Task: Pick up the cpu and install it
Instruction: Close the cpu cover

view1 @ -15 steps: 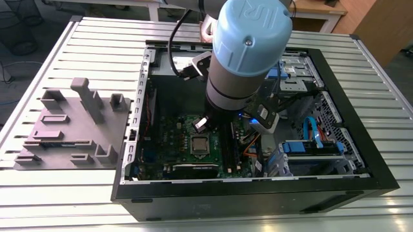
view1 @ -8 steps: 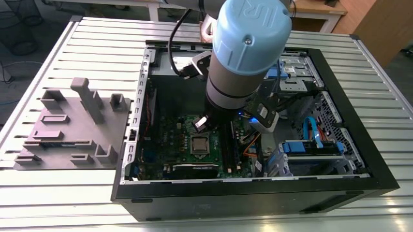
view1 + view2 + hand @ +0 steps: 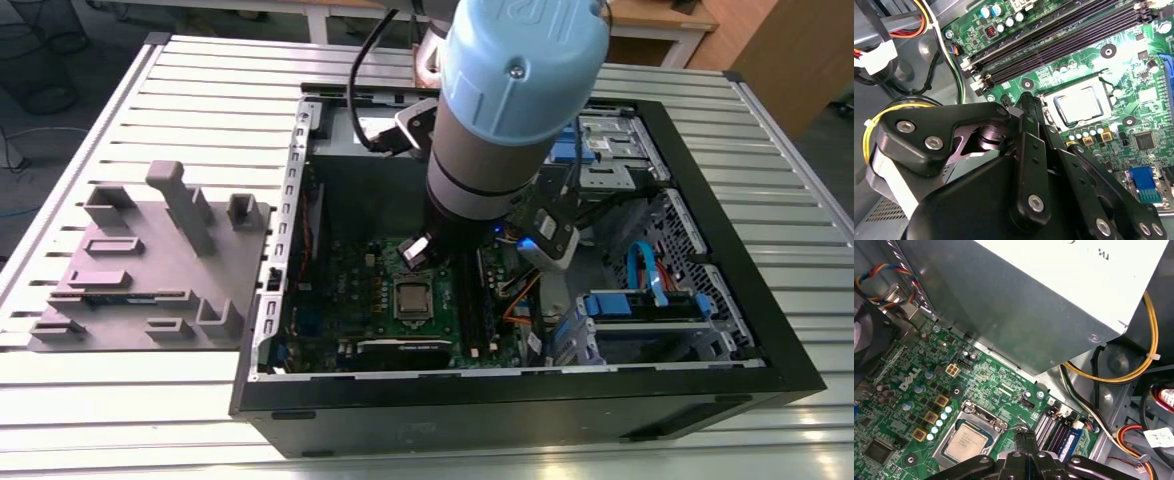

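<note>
One cpu (image 3: 966,445) lies in the green board's (image 3: 985,374) socket (image 3: 981,415); the pincer (image 3: 1024,434), narrow and empty, hangs near it.

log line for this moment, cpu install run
cpu: lying in socket | gripper: shut, empty, beside socket over green board | pc case: side open

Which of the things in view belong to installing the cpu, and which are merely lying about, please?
Belongs to the job:
- cpu, lying in its socket on the green motherboard
- gripper, shut, close to the socket

Just lying about:
- grey power-supply box
- memory slots
- yellow cable
- grey parts tray, outside the case on the exterior view's left
</note>
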`<state>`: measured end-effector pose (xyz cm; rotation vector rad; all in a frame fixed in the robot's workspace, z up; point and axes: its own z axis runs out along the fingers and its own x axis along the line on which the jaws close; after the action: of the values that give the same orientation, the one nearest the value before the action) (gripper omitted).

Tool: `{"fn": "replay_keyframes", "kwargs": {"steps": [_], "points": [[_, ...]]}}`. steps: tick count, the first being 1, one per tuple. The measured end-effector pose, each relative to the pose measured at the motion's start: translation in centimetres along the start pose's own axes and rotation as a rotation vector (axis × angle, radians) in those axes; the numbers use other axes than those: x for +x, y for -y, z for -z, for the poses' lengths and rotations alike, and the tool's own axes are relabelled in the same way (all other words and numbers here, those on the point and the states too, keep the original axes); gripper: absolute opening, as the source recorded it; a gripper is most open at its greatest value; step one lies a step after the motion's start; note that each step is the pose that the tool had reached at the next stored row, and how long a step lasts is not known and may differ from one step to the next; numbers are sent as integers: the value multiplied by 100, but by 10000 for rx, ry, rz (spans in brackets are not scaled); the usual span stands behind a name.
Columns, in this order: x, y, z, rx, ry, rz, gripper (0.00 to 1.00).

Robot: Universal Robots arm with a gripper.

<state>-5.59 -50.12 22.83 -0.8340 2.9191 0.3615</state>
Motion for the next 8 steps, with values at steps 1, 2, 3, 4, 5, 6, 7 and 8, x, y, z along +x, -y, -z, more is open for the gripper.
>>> {"fn": "replay_keyframes", "kwargs": {"steps": [1, 2, 3, 4, 5, 6, 7, 8], "points": [[0, 0, 6, 0, 0, 1, 11], [2, 3, 8, -2, 2, 0, 11], [5, 7, 10, -2, 1, 0, 11], [8, 9, 12, 0, 0, 0, 11], [13, 11, 13, 1, 3, 1, 11], [21, 9, 14, 3, 6, 2, 11], [31, 7, 15, 6, 10, 4, 11], [42, 4, 16, 8, 15, 5, 11]]}}
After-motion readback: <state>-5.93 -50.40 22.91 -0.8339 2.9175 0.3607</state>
